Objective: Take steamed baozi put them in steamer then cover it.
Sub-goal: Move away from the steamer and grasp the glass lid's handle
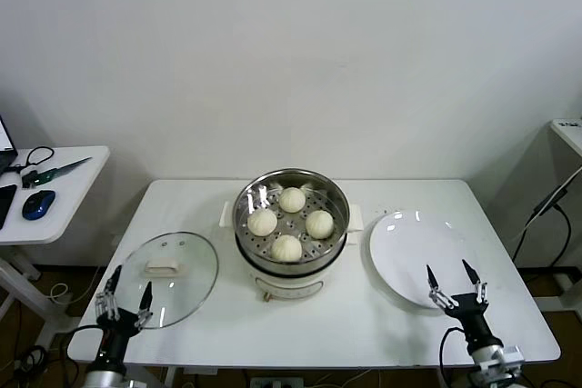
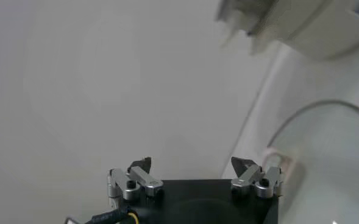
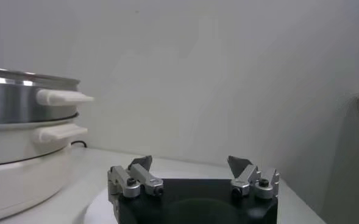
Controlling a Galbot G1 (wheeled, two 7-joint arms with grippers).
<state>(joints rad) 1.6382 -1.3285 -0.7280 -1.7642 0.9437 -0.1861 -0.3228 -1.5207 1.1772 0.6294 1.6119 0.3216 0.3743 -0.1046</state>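
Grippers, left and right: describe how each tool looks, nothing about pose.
Both match. The left tool and right tool each have a black boxy body, silver metal finger brackets with dark screws, and slim black pointed fingertips. A black cable with a yellow strand runs beside the left tool's body. No markings are visible.

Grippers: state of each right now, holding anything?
Left gripper: fingers open, holding nothing, at the near edge of the glass cover.
Right gripper: fingers open, holding nothing, at the near edge of the white plate.
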